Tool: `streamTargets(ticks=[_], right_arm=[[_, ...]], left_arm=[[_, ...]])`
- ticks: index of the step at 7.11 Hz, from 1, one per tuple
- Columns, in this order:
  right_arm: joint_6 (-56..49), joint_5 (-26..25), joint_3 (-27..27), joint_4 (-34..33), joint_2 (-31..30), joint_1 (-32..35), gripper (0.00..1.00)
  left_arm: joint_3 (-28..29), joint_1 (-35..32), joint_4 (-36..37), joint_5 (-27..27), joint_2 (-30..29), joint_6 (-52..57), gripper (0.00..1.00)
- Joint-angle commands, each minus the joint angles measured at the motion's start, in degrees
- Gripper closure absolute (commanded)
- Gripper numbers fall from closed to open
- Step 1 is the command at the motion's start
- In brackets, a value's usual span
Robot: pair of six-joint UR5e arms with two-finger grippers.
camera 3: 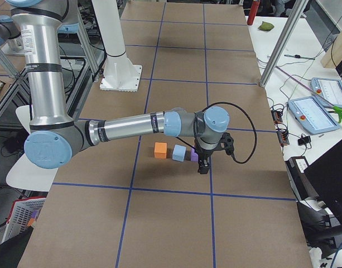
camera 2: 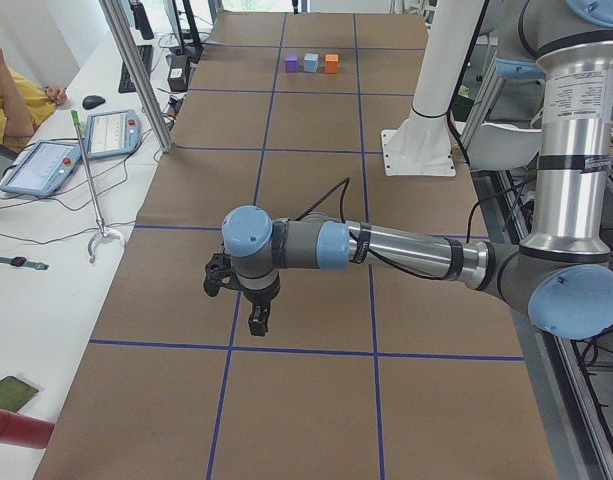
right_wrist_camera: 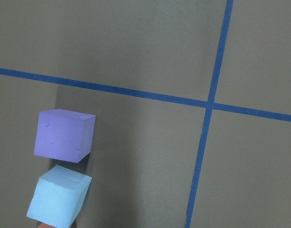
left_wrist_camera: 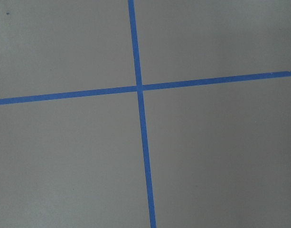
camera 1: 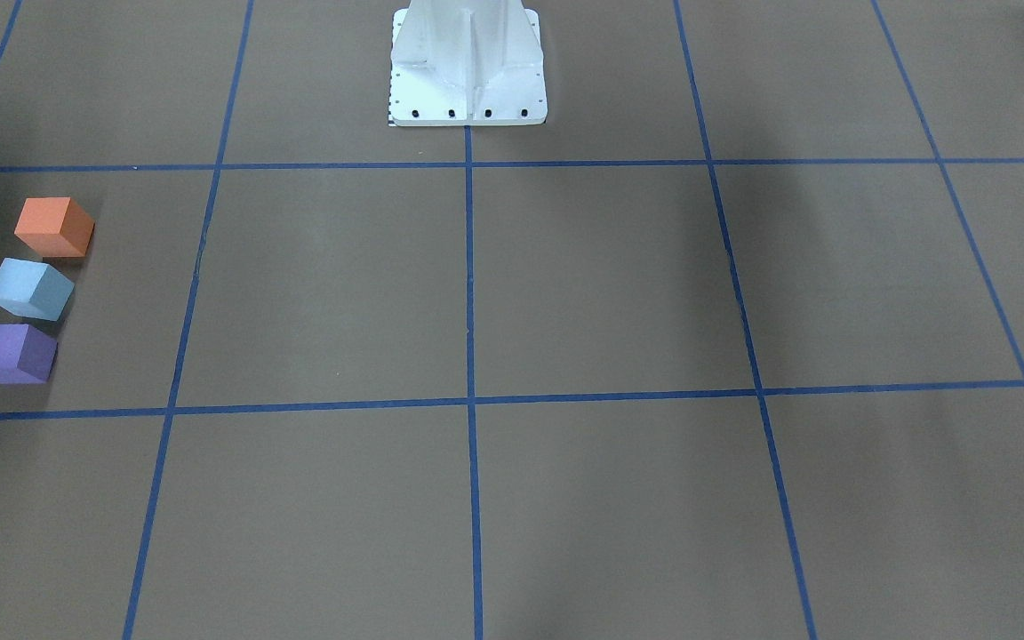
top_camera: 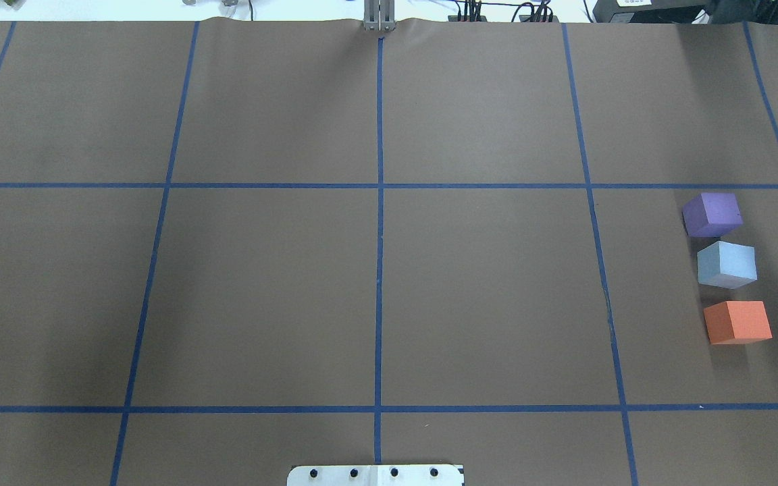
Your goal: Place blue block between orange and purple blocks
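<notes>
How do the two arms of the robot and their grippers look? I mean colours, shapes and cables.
The left arm and the right arm look alike: round silver tubes, grey joints and light blue round caps. A thin black cable loops loosely away from each wrist. The left gripper and the right gripper are small, black and blocky, with short fingers.

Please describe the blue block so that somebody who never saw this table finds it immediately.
On the brown table, look at the right side of the overhead view, where three cubes form a short row. The blue block is the pale middle one, between the purple block and the orange block.
</notes>
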Motion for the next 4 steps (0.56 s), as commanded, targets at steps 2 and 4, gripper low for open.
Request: streamTargets(ticks=[2, 4], right_arm=[[0.16, -0.45, -0.14, 2.19, -0.60, -0.02, 0.00], [0.17, -0.54, -0.22, 2.29, -0.60, -0.11, 0.00]], left_arm=[[0.13, 0.15, -0.08, 0.03, -0.72, -0.03, 0.00], [0.56, 0.32, -0.08, -0.05, -0.81, 0.06, 0.00]])
